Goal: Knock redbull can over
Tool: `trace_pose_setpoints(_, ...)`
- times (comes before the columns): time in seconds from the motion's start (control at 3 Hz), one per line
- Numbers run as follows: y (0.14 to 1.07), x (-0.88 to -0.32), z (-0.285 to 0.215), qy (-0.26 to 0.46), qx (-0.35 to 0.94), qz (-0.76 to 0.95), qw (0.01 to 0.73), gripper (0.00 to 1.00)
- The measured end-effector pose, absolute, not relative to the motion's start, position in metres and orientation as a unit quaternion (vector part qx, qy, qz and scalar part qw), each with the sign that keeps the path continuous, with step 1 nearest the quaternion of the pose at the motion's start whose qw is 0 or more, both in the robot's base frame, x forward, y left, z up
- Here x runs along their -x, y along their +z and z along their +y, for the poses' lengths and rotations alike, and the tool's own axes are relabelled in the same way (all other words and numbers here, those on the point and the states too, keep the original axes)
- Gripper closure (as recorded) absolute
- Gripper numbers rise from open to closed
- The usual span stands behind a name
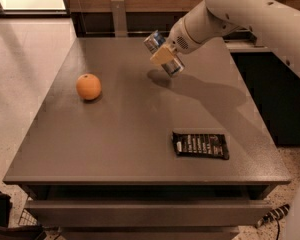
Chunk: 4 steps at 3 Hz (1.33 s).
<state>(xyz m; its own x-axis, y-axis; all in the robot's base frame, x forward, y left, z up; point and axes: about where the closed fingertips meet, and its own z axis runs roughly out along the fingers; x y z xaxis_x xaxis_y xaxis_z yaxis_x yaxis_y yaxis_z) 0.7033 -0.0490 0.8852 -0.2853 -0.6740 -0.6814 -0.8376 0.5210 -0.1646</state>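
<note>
The redbull can (171, 65), silver with blue panels, is tilted steeply at the far middle of the grey table (140, 134). Its top end points up and to the left, and its lower end is at or just above the tabletop, over its own shadow. My gripper (162, 55) reaches in from the upper right. It is closed around the can's middle, with a tan finger pad (160, 55) across the front of the can.
An orange fruit (88, 86) sits on the left part of the table. A black snack packet (200, 145) lies flat near the front right. A dark counter stands along the right side. The table has a drawer front below its front edge.
</note>
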Motion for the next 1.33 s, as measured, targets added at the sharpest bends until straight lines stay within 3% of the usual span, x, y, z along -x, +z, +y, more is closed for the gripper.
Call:
trace_pose_setpoints(0.67,0.856,-0.700,-0.047,0.104,0.500,0.810,0.290,1.00)
trace_pose_setpoints(1.0,0.853,-0.699,-0.045,0.105,0.501,0.810,0.285,0.86)
trace_pose_setpoints(1.33,0.851,-0.699,-0.044,0.106,0.502,0.810,0.284,0.64)
